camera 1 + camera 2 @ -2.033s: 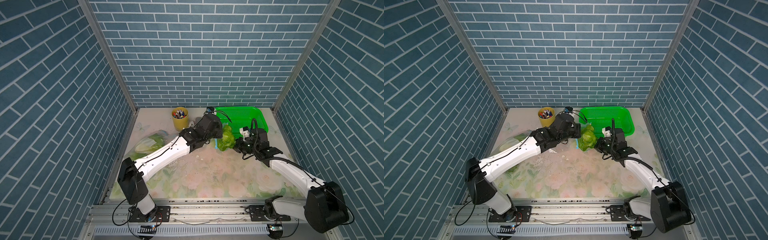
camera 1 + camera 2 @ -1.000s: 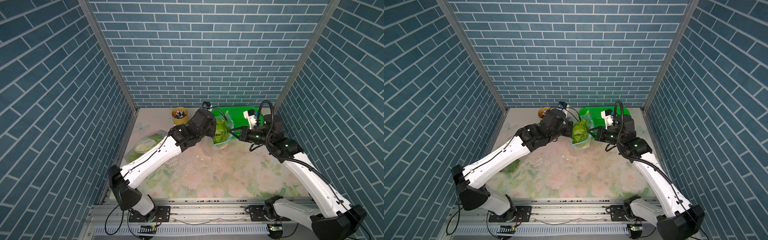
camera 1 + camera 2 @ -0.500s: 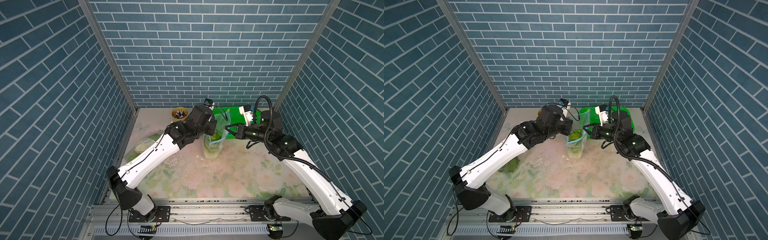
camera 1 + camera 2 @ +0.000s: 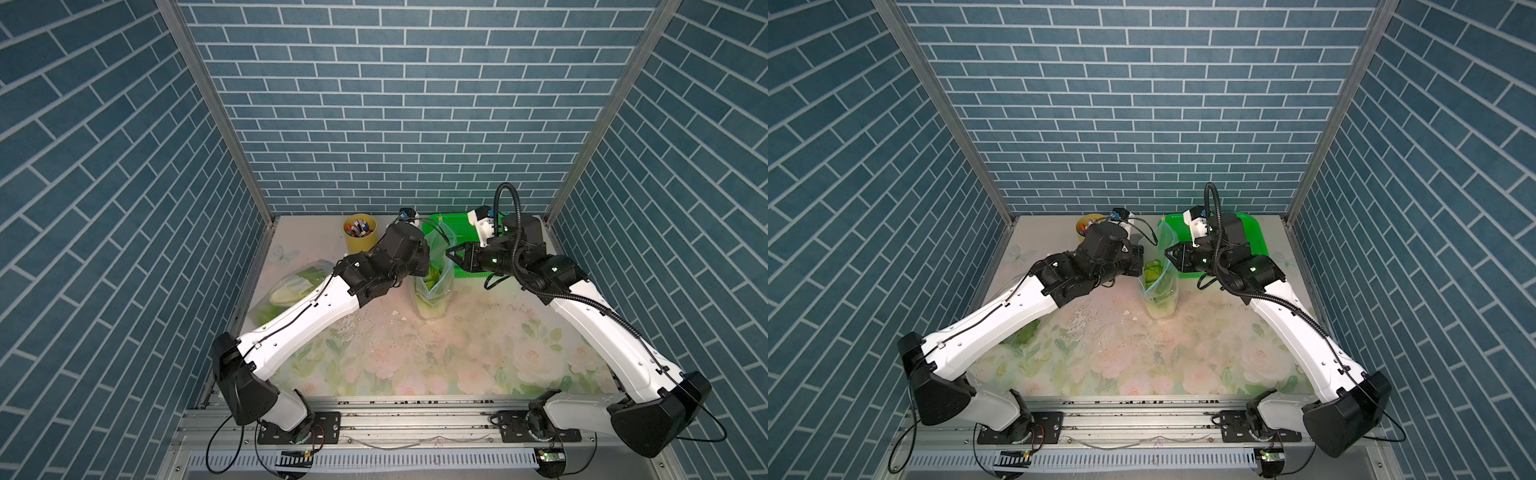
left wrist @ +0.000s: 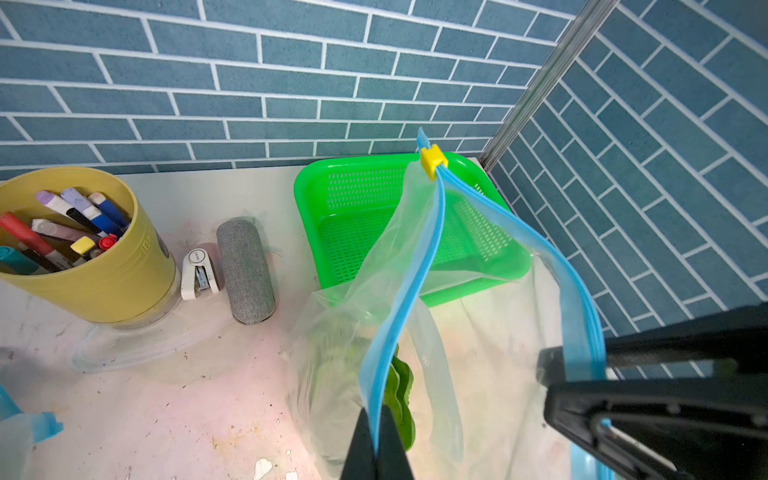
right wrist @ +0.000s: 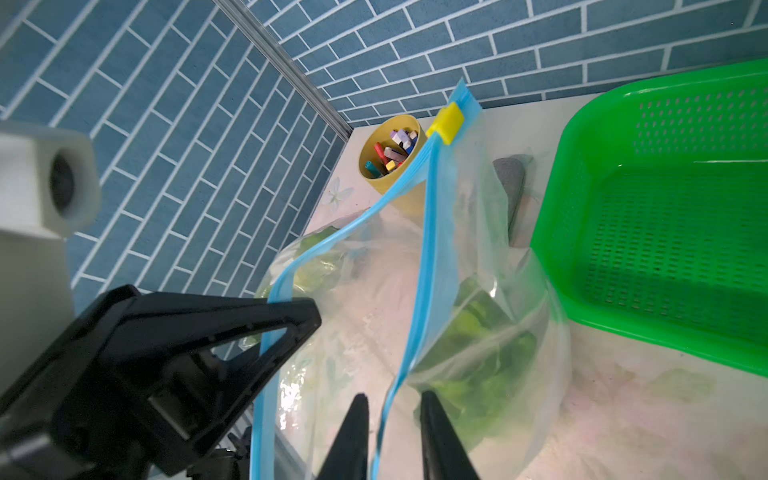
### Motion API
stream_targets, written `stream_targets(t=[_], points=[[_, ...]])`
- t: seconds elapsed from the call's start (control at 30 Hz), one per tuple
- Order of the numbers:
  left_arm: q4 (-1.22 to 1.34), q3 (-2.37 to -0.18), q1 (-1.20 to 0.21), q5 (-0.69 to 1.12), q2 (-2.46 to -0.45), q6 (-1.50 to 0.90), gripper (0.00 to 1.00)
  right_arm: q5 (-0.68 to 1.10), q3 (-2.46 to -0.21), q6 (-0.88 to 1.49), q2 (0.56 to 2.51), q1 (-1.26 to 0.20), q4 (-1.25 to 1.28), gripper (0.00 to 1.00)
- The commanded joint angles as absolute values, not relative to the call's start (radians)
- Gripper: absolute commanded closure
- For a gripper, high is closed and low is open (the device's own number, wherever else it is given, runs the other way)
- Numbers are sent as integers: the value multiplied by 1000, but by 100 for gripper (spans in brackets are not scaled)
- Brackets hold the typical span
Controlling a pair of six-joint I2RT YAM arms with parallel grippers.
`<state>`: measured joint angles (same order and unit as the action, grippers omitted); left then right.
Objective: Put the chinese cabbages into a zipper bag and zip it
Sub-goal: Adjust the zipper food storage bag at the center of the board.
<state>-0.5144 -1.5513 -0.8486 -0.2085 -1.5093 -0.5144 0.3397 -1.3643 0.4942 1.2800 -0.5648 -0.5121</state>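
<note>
Clear zipper bag (image 4: 434, 272) standing upright on the floral worktop (image 4: 415, 353), just beside the green basket (image 4: 1254, 235) on the side that faces the yellow pen cup (image 5: 104, 270). The mouth of the bag gapes, its two blue zip strips parting from the yellow slider (image 5: 432, 160), which sits at the upper end of the track. The left fingers (image 5: 357, 449) are pinched together on one strip and carry the bag by it. The right fingers (image 6: 349, 436) stand narrowly apart with the other strip running through the gap between them, gripped by neither finger. Green cabbage leaves (image 6: 478, 353) fill the lower part of the bag, against its wall nearest the basket; how many heads lie inside cannot be told. A stapler (image 5: 199, 270) and a grey case (image 5: 245, 270) rest between the pen cup and the basket. Well apart from the basket, beyond the left arm, a second bag (image 4: 291, 286) lies flat with pale cabbage in it.
</note>
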Motion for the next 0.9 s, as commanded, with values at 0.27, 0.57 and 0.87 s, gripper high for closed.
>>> stream_targets(t=[0.27,0.57,0.87], points=[[-456,-1540,-842,-237,-1533,-573,100,62,-1308,424,1122,-675,-632,46],[-439,-1534,-842,-204,-1534,-597,100,-35,-1205,453,1005,-817,-650,44],[-416,-1536,-842,-186,-1545,-624,100,-242,-1206,469,1034,-1044,-667,42]])
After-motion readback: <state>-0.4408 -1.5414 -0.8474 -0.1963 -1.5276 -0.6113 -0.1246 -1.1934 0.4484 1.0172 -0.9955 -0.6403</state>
